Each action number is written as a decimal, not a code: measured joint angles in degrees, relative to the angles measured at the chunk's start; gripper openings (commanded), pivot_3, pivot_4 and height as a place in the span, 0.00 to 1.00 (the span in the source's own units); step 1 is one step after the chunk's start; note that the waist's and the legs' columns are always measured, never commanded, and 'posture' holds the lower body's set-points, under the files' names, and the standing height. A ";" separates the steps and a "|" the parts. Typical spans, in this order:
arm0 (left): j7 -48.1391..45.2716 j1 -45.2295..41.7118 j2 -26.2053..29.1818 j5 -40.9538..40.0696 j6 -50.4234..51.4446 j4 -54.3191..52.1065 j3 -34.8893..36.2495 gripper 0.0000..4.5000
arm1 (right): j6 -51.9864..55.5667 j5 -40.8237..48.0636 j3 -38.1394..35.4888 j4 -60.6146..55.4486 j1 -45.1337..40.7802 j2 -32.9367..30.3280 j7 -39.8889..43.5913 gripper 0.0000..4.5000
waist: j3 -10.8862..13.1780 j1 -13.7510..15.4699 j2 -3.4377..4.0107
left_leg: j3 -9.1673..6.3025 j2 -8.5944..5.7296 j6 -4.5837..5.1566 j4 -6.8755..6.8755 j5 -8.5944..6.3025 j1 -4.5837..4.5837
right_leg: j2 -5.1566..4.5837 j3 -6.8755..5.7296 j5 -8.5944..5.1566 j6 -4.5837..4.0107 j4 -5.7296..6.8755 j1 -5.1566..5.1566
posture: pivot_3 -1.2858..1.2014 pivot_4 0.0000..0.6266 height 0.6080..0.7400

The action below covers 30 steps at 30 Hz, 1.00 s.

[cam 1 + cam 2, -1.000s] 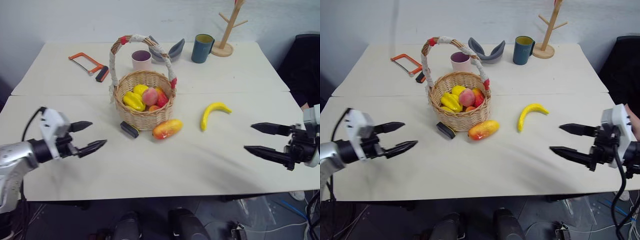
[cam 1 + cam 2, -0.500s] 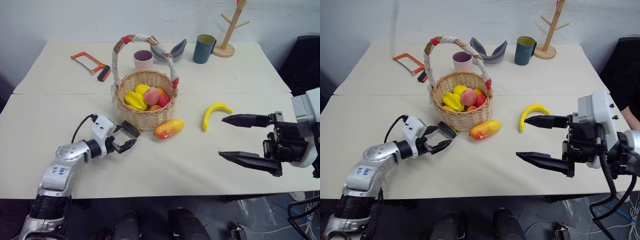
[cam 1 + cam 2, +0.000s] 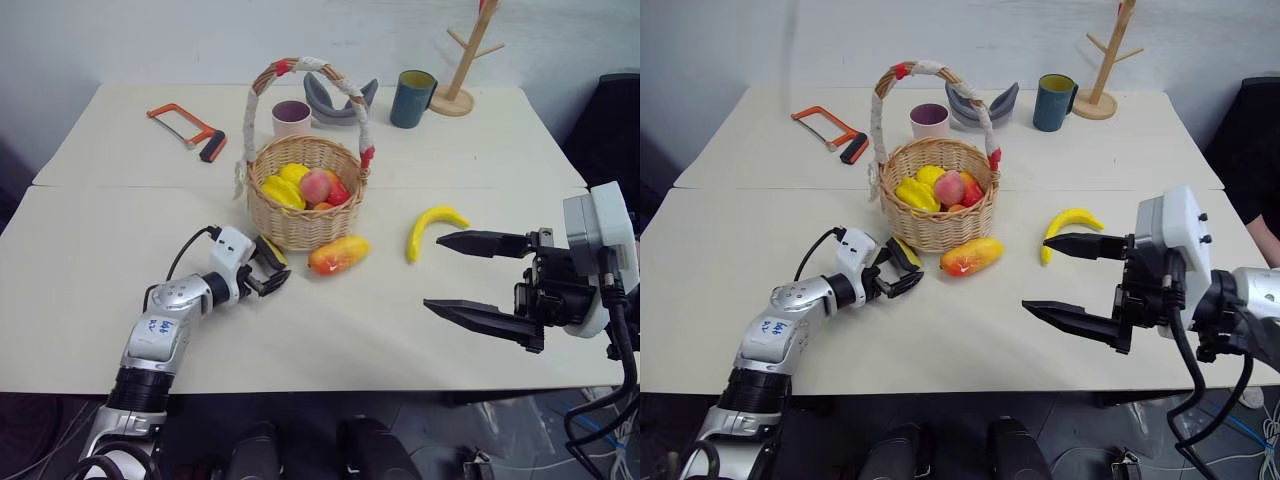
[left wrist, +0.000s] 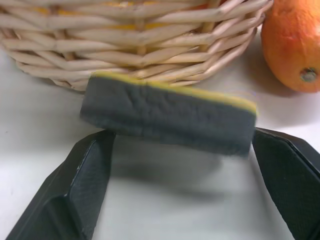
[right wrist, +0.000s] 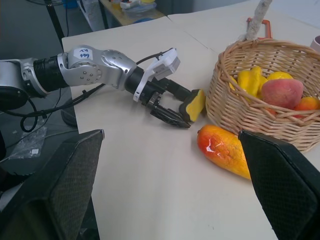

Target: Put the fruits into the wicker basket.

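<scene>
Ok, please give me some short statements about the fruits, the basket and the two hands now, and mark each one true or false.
1. The mango lies on the table, beside the wicker basket. True.
2. The banana is inside the basket. False: it lies on the table, to the right of the mango.
3. The left hand is open, its fingers on either side of the small black block. True.
4. The right hand holds the banana. False: it is open and holds nothing.
5. The basket already has fruit in it. True.
6. The black block stands far from the basket. False: it sits right at the basket's base.
</scene>
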 measured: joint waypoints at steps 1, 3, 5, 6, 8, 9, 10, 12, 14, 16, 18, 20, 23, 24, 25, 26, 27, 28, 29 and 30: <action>0.08 -0.07 -0.12 0.08 -0.13 0.16 0.00 1.00 | -0.04 0.00 0.07 -0.04 0.01 0.00 -0.12 0.99 | 0.00 0.06 0.00 | 0.00 0.00 0.00 0.01 0.00 0.00 | 0.00 0.00 0.00 0.00 0.02 0.00 | 0.52 0.24 1.00; 0.29 -0.07 -0.37 0.26 -0.31 0.22 0.00 1.00 | -0.14 -0.01 0.10 -0.09 0.09 0.00 -0.30 0.99 | 0.00 0.12 0.00 | 0.00 0.00 0.00 0.02 0.00 0.00 | 0.00 0.00 0.00 0.00 0.03 0.00 | 0.52 0.24 1.00; 0.57 -0.06 -0.71 0.53 -0.45 0.27 0.05 0.87 | -0.37 -0.03 0.41 -0.12 0.09 0.00 -0.52 1.00 | 0.00 0.15 0.00 | 0.00 0.00 0.00 0.04 0.00 0.00 | 0.00 0.00 0.00 0.01 0.04 0.00 | 0.52 0.24 1.00; 0.64 -0.04 -0.75 0.65 -0.60 0.30 0.07 0.80 | -0.54 -0.04 0.78 -0.12 0.09 0.01 -0.56 1.00 | 0.00 0.15 0.00 | 0.00 0.00 0.00 0.05 0.00 0.00 | 0.00 0.00 0.01 0.01 0.04 0.01 | 0.52 0.24 1.00; 0.63 0.18 -0.75 0.67 -0.85 0.31 0.17 0.68 | -0.92 -0.05 1.38 -0.11 0.08 0.00 -0.57 1.00 | 0.00 0.15 0.00 | 0.00 0.00 0.01 0.05 0.00 0.00 | 0.00 0.00 0.01 0.01 0.03 0.01 | 0.52 0.24 1.00; 0.59 0.38 -0.74 0.67 -1.10 0.31 0.28 0.60 | -1.09 -0.08 1.54 0.00 0.00 0.00 -0.55 1.00 | 0.00 0.15 0.00 | 0.00 0.00 0.00 0.05 0.00 -0.01 | 0.00 0.00 0.01 0.01 0.03 0.01 | 0.52 0.24 1.00; 0.55 0.45 -0.73 0.67 -1.18 0.31 0.37 0.54 | -1.19 -0.15 1.60 0.11 -0.14 0.00 -0.54 1.00 | 0.00 0.17 0.00 | 0.00 0.00 0.00 0.05 0.00 -0.01 | 0.00 0.00 0.01 0.01 0.03 0.01 | 0.52 0.24 1.00; 0.54 0.66 -0.70 0.68 -1.21 0.30 0.62 0.48 | -1.37 -0.25 1.65 0.29 -0.33 0.00 -0.48 1.00 | 0.00 0.19 0.00 | 0.00 0.00 0.00 0.05 0.00 -0.01 | 0.00 0.00 0.01 0.01 0.03 0.01 | 0.52 0.24 1.00; 0.54 1.05 -0.39 0.71 -1.21 -0.04 0.73 0.48 | -1.44 -0.61 1.99 0.45 -0.56 0.00 -0.35 1.00 | 0.00 0.15 0.00 | 0.00 0.00 0.01 0.06 0.00 -0.01 | -0.01 0.00 0.01 0.01 0.03 0.01 | 0.52 0.24 1.00; 0.52 2.19 0.04 0.67 -1.13 -1.39 1.00 0.48 | -1.57 -0.79 2.63 0.49 -1.13 0.00 -0.06 1.00 | 0.00 -0.01 0.00 | 0.00 0.02 0.01 0.05 0.00 0.00 | 0.00 0.00 0.01 0.01 0.03 0.01 | 0.52 0.24 1.00; 0.46 3.90 0.83 0.46 -0.88 -3.02 1.82 0.48 | -1.82 -1.04 3.15 0.58 -1.41 0.00 0.25 1.00 | 0.00 -0.08 0.00 | 0.00 0.03 0.00 0.05 -0.01 0.00 | 0.01 0.00 0.01 0.01 0.03 0.01 | 0.52 0.24 1.00; 0.55 6.15 1.92 -0.20 -0.13 -4.91 3.81 0.48 | -2.21 -1.49 3.82 0.81 -1.53 0.00 0.74 1.00 | 0.00 -0.23 0.00 | 0.00 0.05 0.00 0.03 -0.01 0.00 | 0.02 0.00 0.01 0.01 0.03 0.00 | 0.52 0.24 1.00; 1.05 9.18 3.51 -1.46 1.25 -7.06 7.95 0.48 | -2.60 -2.45 4.30 1.82 -2.07 0.01 1.66 1.00 | 0.00 -0.28 0.00 | 0.00 0.04 0.01 0.04 -0.01 0.00 | 0.00 0.00 0.01 0.01 0.02 0.00 | 0.52 0.24 1.00; 1.29 10.20 4.04 -1.93 1.65 -7.28 10.00 0.48 | -2.67 -2.86 4.55 2.35 -2.28 0.01 2.00 1.00 | 0.00 -0.31 0.00 | -0.01 0.05 0.01 0.04 -0.02 0.00 | -0.01 -0.01 0.01 0.01 0.02 0.00 | 0.52 0.24 1.00; 1.62 10.94 4.62 -2.50 1.90 -7.28 11.89 0.48 | -2.78 -3.22 5.04 2.95 -2.63 0.01 2.26 1.00 | 0.00 -0.34 0.00 | -0.01 0.05 0.01 0.04 -0.02 0.00 | -0.01 -0.01 0.01 0.01 0.02 0.00 | 0.52 0.24 1.00; 2.03 11.71 5.39 -2.92 2.02 -7.26 14.28 0.48 | -2.88 -3.47 5.78 3.50 -3.03 0.01 2.61 1.00 | 0.00 -0.37 -0.01 | -0.02 0.05 0.01 0.04 -0.02 0.00 | -0.01 -0.02 0.01 0.01 0.02 0.00 | 0.52 0.24 1.00; 2.34 11.84 5.82 -3.04 2.01 -7.22 15.94 0.48 | -2.99 -3.74 6.26 3.83 -3.25 0.03 2.98 1.00 | 0.00 -0.36 0.00 | -0.02 0.04 0.02 0.04 -0.02 0.00 | -0.03 -0.02 0.01 0.01 0.02 0.00 | 0.52 0.24 1.00; 2.47 11.72 5.98 -3.39 1.95 -7.24 17.19 0.48 | -3.23 -4.04 6.57 4.19 -3.53 0.10 3.39 1.00 | 0.00 -0.33 0.00 | -0.02 0.03 0.03 0.04 -0.02 0.00 | -0.03 -0.02 0.01 0.01 0.02 0.00 | 0.52 0.24 1.00; 2.46 11.65 5.99 -3.76 1.92 -7.28 17.86 0.51 | -3.51 -4.27 6.76 4.46 -3.87 0.11 3.62 1.00 | 0.00 -0.16 0.00 | -0.02 0.02 0.04 0.04 -0.03 -0.01 | -0.05 -0.03 0.01 0.01 0.01 0.01 | 0.52 0.24 1.00; 1.99 11.70 5.97 -4.39 1.94 -7.47 18.18 0.56 | -3.82 -4.71 7.37 4.96 -4.47 0.12 4.05 1.00 | 0.00 0.06 -0.01 | -0.02 0.01 0.05 0.04 -0.04 -0.01 | -0.07 -0.03 0.01 0.01 -0.02 0.02 | 0.52 0.24 1.00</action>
